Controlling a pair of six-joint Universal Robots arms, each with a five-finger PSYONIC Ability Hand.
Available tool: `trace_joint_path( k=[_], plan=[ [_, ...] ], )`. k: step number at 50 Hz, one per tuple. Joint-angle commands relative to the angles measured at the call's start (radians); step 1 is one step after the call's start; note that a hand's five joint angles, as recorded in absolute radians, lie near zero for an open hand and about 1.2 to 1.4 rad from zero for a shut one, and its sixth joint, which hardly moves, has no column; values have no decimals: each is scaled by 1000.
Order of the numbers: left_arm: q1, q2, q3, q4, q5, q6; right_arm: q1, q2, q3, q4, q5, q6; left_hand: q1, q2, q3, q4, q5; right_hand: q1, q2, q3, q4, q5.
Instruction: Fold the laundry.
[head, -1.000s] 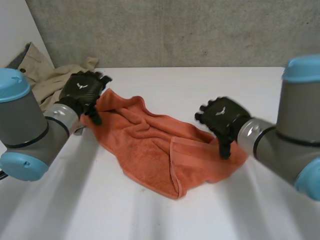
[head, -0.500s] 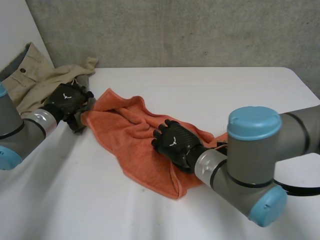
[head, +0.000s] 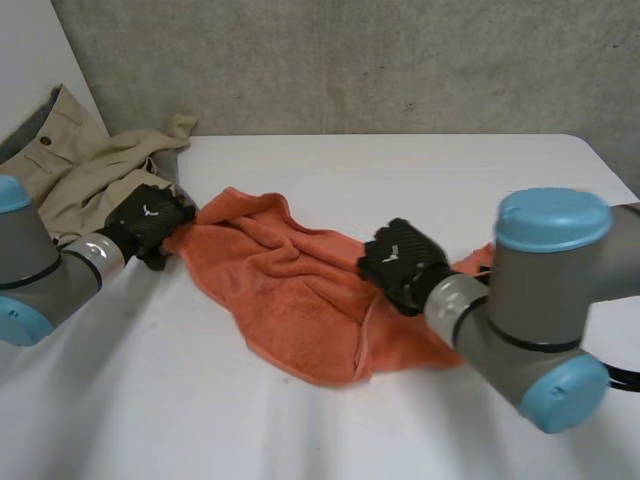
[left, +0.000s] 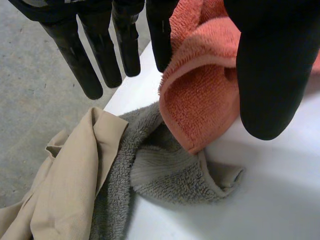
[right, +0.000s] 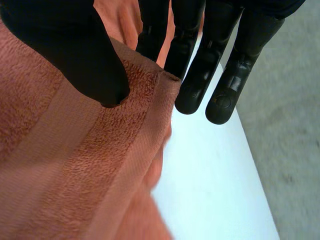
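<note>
We found the rumpled orange terry towel (head: 290, 290) lying slantwise across the middle of the white table (head: 420, 170), not yet folded. Our left hand (head: 150, 218) was at the towel's corner nearest the heap. Its straight fingers (left: 95, 60) and thumb stood on either side of that corner and pinched it just above the grey terry towel (left: 170, 170), beside the beige cotton trousers (head: 70, 165). Our right hand (head: 400, 262) was on a hemmed edge toward the towel's other end, with the thumb pressed on the hem and straight fingers (right: 200, 75) behind it, a shallow pinch close to the edge. We judged that this thin hold could let the hem slip out if the two hands pulled apart. We also thought the left hand, working so close to the heap, could catch the grey towel and drag it along. Because the cloth between the hands was creased and doubled over, any fold made now would trap those wrinkles. No basket or bin held the laundry; all three pieces lay directly on the table, with the trousers and grey towel heaped at its far left corner.
</note>
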Motion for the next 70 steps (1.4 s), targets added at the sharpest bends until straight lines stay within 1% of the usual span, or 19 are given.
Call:
trace_joint_path(
  k=[1,6,12,18,24,25,30,32,37,42,47,50,51,54,58,60,65,68,70],
  plan=[
    [-9,-30,37,0,-2,14,-107,-77,118,-2,-7,4,212,216,215,215,211,410,218,216,209,233],
    [-23,-30,45,0,-2,8,-166,-94,167,-3,-14,3,353,357,356,356,352,410,218,216,209,233],
    [-46,-30,52,8,-2,8,-182,-94,178,-5,-11,4,561,565,564,564,560,410,218,216,209,233],
    [-50,-24,54,12,-11,12,-216,-108,174,-5,-4,15,951,955,954,954,950,410,218,216,209,233],
    [-66,9,43,11,-83,8,-280,-170,143,14,11,35,952,956,954,955,951,410,218,216,209,233],
    [-66,76,32,3,-106,5,-293,-189,137,15,12,38,952,956,954,955,951,410,218,216,209,233],
    [-72,272,-41,-12,-135,-47,-359,-296,86,81,22,39,952,956,954,955,951,410,218,216,209,233],
    [-78,341,-69,-28,-137,-78,-382,-341,41,148,26,41,952,956,954,955,951,410,218,216,209,233],
    [-96,607,-144,-130,-138,-179,-413,-402,-47,291,22,36,952,956,954,955,951,410,218,216,209,233],
    [-98,717,-162,-228,-149,-218,-411,-422,-105,400,11,30,952,956,954,955,951,410,218,216,209,233],
    [-104,708,-163,-291,-206,-213,-410,-399,-127,471,9,15,952,956,954,955,951,410,218,216,209,233],
    [-127,634,-146,-291,-265,-210,-410,-346,-132,494,9,-7,952,956,954,955,951,410,218,216,209,233],
    [-132,604,-138,-291,-278,-208,-410,-286,-147,504,20,-20,952,956,954,955,951,410,218,216,209,233],
    [-136,485,-86,-295,-308,-202,-402,-205,-199,523,26,-34,952,956,954,955,951,410,218,216,209,233],
    [-142,364,-28,-295,-322,-188,-402,-114,-270,547,26,2,952,956,954,955,951,410,218,216,209,233],
    [-158,312,-3,-292,-325,-178,-400,-63,-308,561,25,58,952,956,954,955,951,410,218,216,209,233],
    [-176,263,19,-290,-324,-175,-402,13,-346,613,14,182,952,956,954,955,951,410,218,216,209,233],
    [-184,260,11,-288,-322,-176,-403,29,-348,664,-9,217,952,956,954,955,951,203,12,10,3,27],
    [-188,260,9,-290,-322,-175,-408,39,-349,688,-29,225,952,956,954,955,951,-72,-264,-266,-272,-248]
  ],
)
